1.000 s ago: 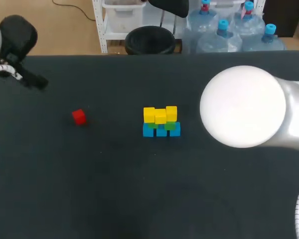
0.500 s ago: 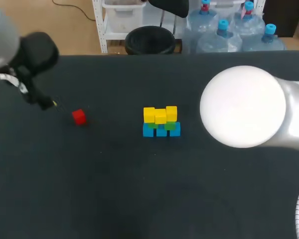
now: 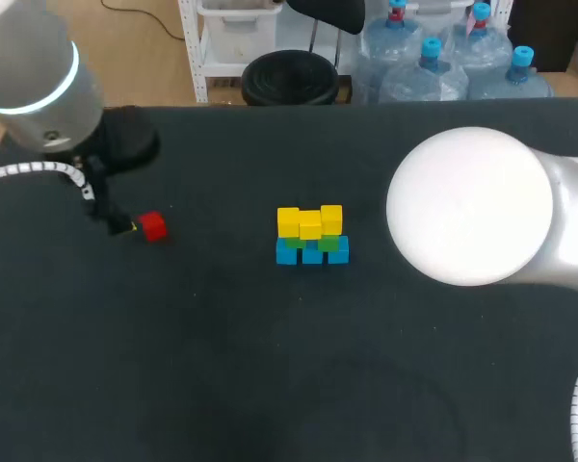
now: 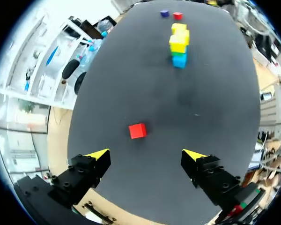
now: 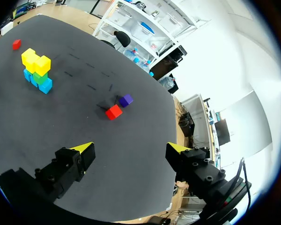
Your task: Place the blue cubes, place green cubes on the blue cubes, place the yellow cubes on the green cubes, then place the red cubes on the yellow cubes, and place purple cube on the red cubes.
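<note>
The red cube (image 4: 137,131) is seen well to the left of the blue-green-yellow stack (image 3: 311,236), just ahead of and centred between the wide-spread, empty fingers of the left gripper (image 4: 146,154), which is judged the nearer tool.

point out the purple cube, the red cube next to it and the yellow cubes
purple cube (image 5: 126,100): right wrist view, middle of the cube
red cube (image 5: 114,112): right wrist view, middle of the cube
yellow cubes (image 3: 309,221): head view, on the middle cube
</note>
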`<state>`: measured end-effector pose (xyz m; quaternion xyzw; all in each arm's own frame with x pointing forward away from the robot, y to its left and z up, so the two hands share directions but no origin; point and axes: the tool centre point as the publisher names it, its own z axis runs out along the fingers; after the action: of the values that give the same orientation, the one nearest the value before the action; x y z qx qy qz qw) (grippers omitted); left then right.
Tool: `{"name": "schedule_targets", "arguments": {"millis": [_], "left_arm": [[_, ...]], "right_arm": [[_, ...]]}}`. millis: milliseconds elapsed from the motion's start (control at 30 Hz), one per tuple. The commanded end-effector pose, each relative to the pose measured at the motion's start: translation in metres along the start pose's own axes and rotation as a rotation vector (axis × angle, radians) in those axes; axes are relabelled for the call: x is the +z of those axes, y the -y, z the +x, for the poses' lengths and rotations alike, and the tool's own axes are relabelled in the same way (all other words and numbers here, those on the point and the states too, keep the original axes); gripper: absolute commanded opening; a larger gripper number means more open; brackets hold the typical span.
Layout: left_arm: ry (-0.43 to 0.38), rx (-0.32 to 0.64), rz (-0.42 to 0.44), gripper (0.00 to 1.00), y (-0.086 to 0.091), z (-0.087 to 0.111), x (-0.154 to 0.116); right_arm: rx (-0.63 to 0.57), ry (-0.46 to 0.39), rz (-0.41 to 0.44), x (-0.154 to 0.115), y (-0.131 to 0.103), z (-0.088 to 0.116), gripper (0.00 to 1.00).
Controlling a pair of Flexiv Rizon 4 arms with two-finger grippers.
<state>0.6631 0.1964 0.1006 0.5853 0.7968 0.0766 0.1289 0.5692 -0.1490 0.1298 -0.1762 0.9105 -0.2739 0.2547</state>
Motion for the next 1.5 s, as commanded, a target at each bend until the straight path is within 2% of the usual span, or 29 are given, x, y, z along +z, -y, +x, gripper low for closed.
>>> {"name": "schedule_targets", "arguments": {"millis": [33,367,500,633,1133,1333,1433,1500], "left_arm": [[-0.040,-0.056,0.009,1.00,-0.012,-0.012,0.032],[-0.049,-0.098,0.059,1.00,-0.012,-0.027,0.053],[-0.070,-0.157,0.087,1.00,-0.012,-0.026,0.067],[-0.088,-0.173,0.098,1.00,-0.011,-0.025,0.079],[-0.130,-0.165,0.140,1.00,-0.014,-0.018,0.108],[-0.138,-0.173,0.152,1.00,-0.015,-0.016,0.111],[-0.140,-0.174,0.156,0.86,-0.013,-0.017,0.113],[-0.142,-0.174,0.160,0.56,-0.013,-0.017,0.114]], "right_arm": [[0.001,0.004,-0.001,0.001,0.001,0.001,1.00],[0.001,0.004,-0.001,0.001,0.001,0.001,1.00],[0.001,0.004,-0.001,0.001,0.001,0.001,1.00],[0.001,0.004,-0.001,0.001,0.001,0.001,1.00],[0.001,0.004,-0.001,0.001,0.001,0.001,1.00],[0.001,0.004,-0.001,0.001,0.001,0.001,1.00],[0.001,0.004,-0.001,0.001,0.001,0.001,1.00],[0.001,0.004,-0.001,0.001,0.001,0.001,1.00]]}}
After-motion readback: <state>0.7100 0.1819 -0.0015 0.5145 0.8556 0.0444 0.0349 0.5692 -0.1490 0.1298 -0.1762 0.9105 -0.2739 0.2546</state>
